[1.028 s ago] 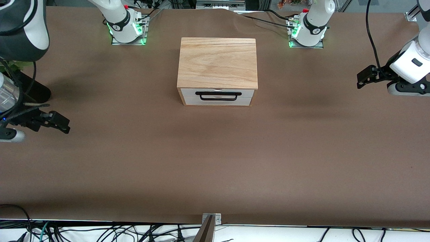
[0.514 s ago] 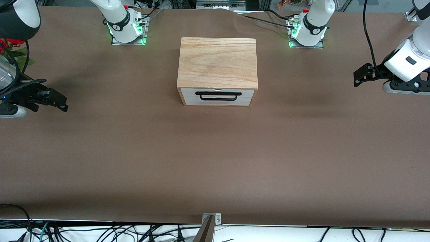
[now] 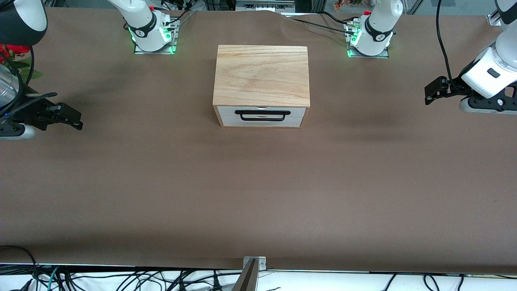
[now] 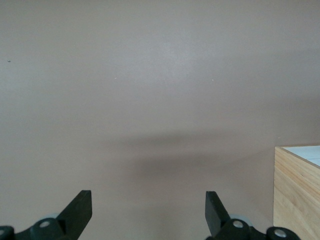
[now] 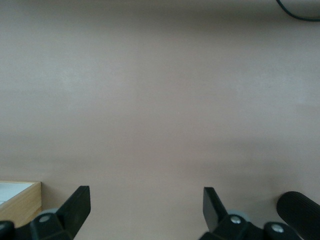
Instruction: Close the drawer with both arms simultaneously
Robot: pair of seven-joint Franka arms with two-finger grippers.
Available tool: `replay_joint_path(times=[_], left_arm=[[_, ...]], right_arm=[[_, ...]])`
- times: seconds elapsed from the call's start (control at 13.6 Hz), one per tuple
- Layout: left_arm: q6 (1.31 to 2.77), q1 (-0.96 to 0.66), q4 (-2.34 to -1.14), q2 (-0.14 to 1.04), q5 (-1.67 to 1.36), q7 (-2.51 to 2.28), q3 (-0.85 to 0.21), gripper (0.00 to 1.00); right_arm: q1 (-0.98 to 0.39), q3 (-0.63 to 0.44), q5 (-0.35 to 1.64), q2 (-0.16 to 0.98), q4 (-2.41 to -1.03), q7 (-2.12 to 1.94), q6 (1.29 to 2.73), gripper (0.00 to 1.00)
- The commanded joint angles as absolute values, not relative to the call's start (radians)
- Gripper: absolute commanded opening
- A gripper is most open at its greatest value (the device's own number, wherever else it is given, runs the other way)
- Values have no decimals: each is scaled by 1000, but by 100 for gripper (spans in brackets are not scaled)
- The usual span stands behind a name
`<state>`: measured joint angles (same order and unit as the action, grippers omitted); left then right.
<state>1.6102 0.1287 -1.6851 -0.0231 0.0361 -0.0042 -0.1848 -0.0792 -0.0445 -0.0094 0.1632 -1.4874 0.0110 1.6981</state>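
Observation:
The drawer (image 3: 230,116) has a white front and a black wire handle (image 3: 262,115). It sits pushed into the light wooden casing (image 3: 261,74), its front level with the casing's edge. My right gripper (image 3: 76,121) hangs open and empty over the table at the right arm's end, well apart from the casing. My left gripper (image 3: 429,95) hangs open and empty at the left arm's end, also well apart. Open fingers frame bare table in the left wrist view (image 4: 148,197) and the right wrist view (image 5: 146,195). A casing corner shows in each (image 4: 295,190) (image 5: 20,200).
The brown table (image 3: 258,194) stretches wide around the casing. The arm bases (image 3: 151,34) (image 3: 369,38) stand along its edge farthest from the front camera. A red-flowered plant (image 3: 14,54) sits by the right arm. Cables (image 3: 121,279) run below the near edge.
My right gripper has moved away from the front camera at the right arm's end. My left gripper has shifted slightly toward the casing. The drawer has not moved.

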Motion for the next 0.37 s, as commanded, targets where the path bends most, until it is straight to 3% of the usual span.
replay_joint_path(times=[0.0, 0.29], left_arm=[[1612, 135, -1674, -20, 32, 3, -190, 100], [1612, 133, -1674, -20, 32, 3, -193, 100]], right_arm=[[-64, -28, -21, 176, -1454, 3, 1671, 100], [-67, -26, -20, 175, -1456, 5, 1669, 100]])
